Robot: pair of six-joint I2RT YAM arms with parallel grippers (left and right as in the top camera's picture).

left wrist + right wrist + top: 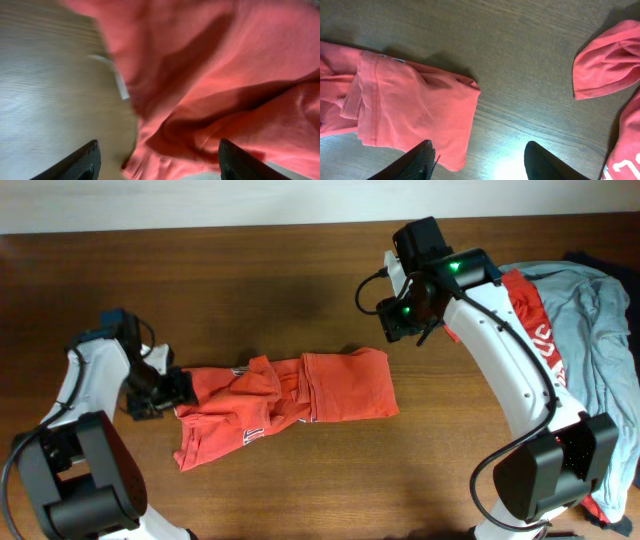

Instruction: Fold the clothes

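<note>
Orange-red cotton lies in a crumpled band across the middle of the wooden bench [250, 270]. This is the orange-red T-shirt [285, 405], twisted and doubled over itself rather than spread flat. Its right part is a fairly neat rectangle and its left part is a bunch of overlapping folds with a bit of white lettering showing.

The left hand [160, 392] sits at the shirt's left end. In the left wrist view its fingers [82, 162] stand wide apart with rumpled cloth just beyond them, so it is released and grasping nothing. The right hand [410, 315] hangs above bare wood, up and to the right of the shirt. In its own view the fingers [417, 160] are spread with only bench and an edge of the shirt between them, so it is released too.

At the bench's right edge a grey-blue shirt [590, 310] and a second red shirt [540, 330] with white letters lie heaped, and the right arm crosses over them.

The fold looks barely begun, because the shirt would first need flattening. The main risk is at the left end. With so many layers stacked there, a pinch could catch several thicknesses or an inner fold instead of one edge, and pulling would then drag the whole bundle and tighten the twist. A shallow pinch on soft cotton could also slip off. On the right, the arm could snag the heap as it swings and tug it towards the working shirt or off the bench.
</note>
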